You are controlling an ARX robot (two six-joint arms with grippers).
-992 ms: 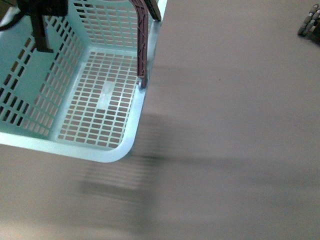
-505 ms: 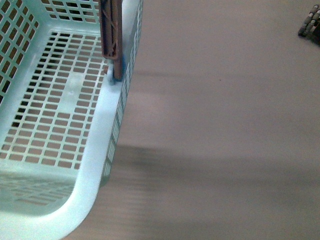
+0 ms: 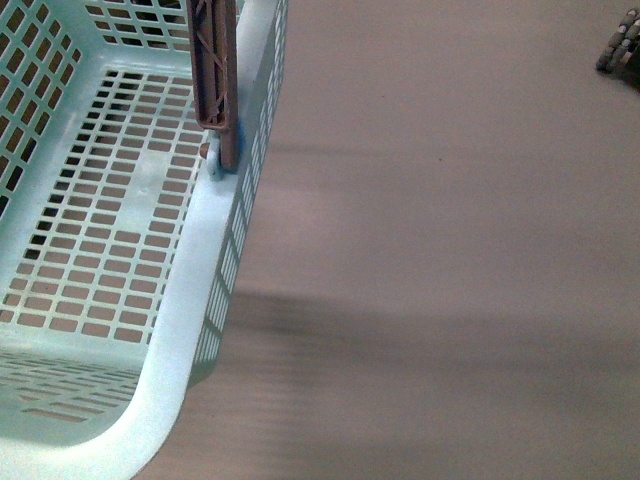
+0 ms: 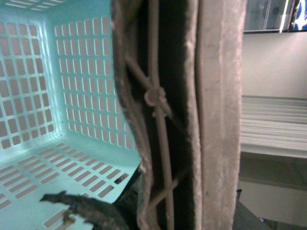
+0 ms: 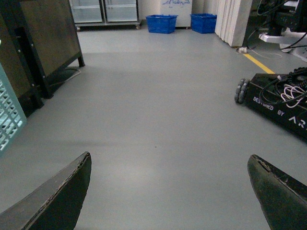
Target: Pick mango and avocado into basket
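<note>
The basket (image 3: 195,310) fills the left side of the front view, its near corner running out of the bottom edge. Its slotted floor is bare wherever it shows: no mango and no avocado lies in it, and neither fruit appears in any camera, so both picks look still to do (the task seems barely begun). One brown handle (image 3: 215,70) stands upright at the top of the frame, its foot on the right-hand rim. In the left wrist view the same handle, moulded with crossing ribs, crosses the middle of the picture close to the lens. The left gripper (image 4: 120,215) sits at the bottom edge, but only one dark finger (image 4: 81,208) shows, so it cannot be told whether the jaws are closed on the handle. The right gripper (image 5: 169,158) is spread wide with nothing between its fingers, over bare grey floor (image 5: 158,105), with a wheeled base (image 5: 280,103) at the right edge. Against a second ago, the basket has slid from the upper left toward the lower left of the front view and looms larger, and the dark arm over its upper left corner is gone. Over the last half second it has hardly shifted, and the wheel (image 3: 620,45) in the upper right corner sits where it was.
</note>
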